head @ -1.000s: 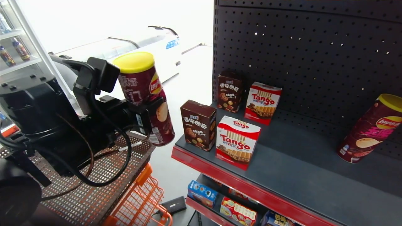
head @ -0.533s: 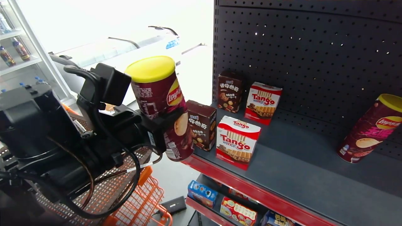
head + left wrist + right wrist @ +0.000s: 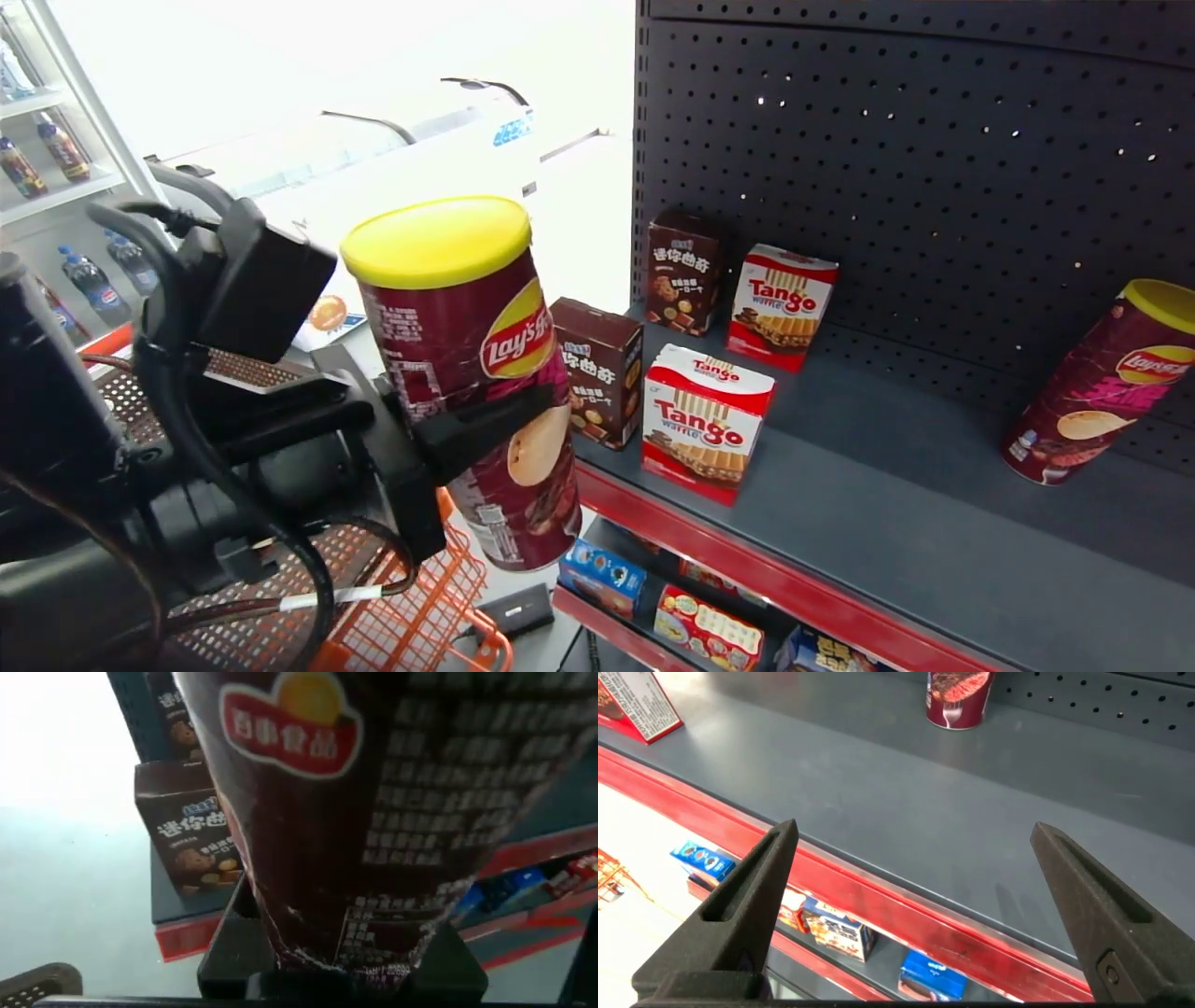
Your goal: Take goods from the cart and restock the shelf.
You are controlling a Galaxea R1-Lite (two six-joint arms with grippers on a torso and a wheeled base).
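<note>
Carried closer over the last second, the yellow-lidded chips can [image 3: 457, 317] now hangs upright in the left tool [image 3: 476, 434], which is clamped tight around its middle, above the orange cart [image 3: 420, 607] and just in front of the shelf [image 3: 840, 504] edge. Meanwhile the right tool [image 3: 915, 831] hovers over the shelf, spread wide and empty.

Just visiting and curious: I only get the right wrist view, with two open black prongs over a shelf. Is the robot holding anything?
Observer: Yes, the left gripper is shut on a chip can with a yellow lid.
Operator: Is it on the shelf yet?
Observer: No, it is held in the air by the shelf's left front corner.
Operator: What else is stocked there?
Observer: Two brown cookie boxes stand at that end.
</note>
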